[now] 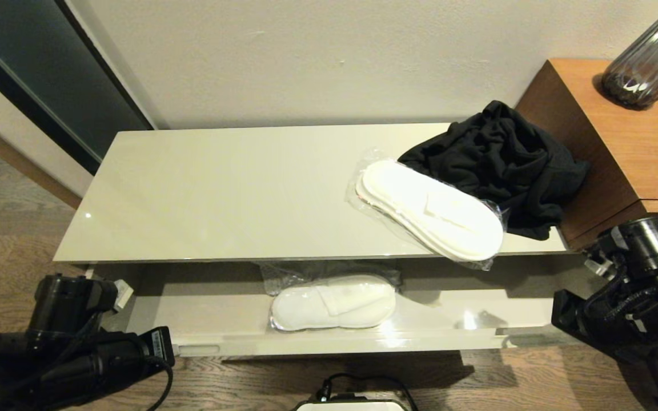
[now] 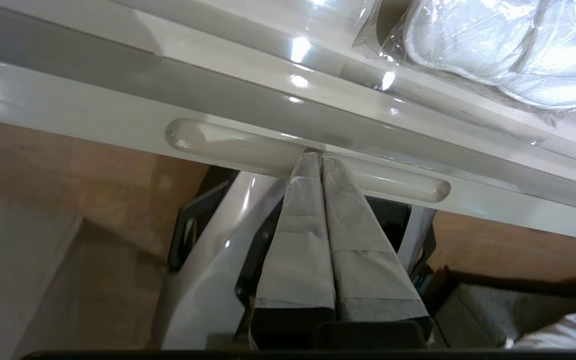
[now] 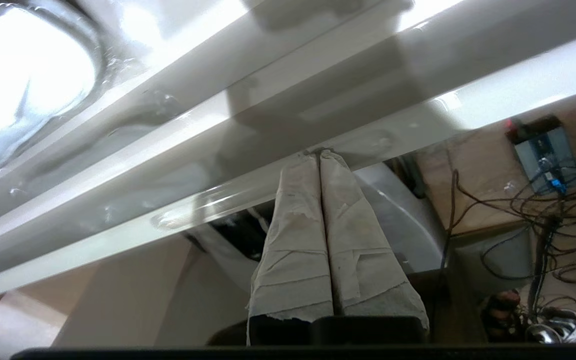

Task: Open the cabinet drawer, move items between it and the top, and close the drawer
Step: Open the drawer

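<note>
The cabinet drawer (image 1: 449, 319) stands pulled out under the top (image 1: 220, 194). One wrapped pair of white slippers (image 1: 333, 302) lies in the drawer's middle. A second wrapped pair (image 1: 432, 208) lies on the top at the right, overhanging the front edge, beside a crumpled black garment (image 1: 500, 160). My left gripper (image 2: 318, 155) is shut and empty, its tips pressed into the drawer's left handle notch (image 2: 228, 145). My right gripper (image 3: 319, 154) is also shut and empty, its tips against the drawer front at the right notch (image 3: 188, 212).
A taller brown wooden unit (image 1: 620, 142) with a dark glass vase (image 1: 649, 63) stands against the cabinet's right end. The wall runs behind. Wood floor lies in front, with my base (image 1: 357, 402) at the bottom middle and a dark panel (image 1: 49, 74) at the far left.
</note>
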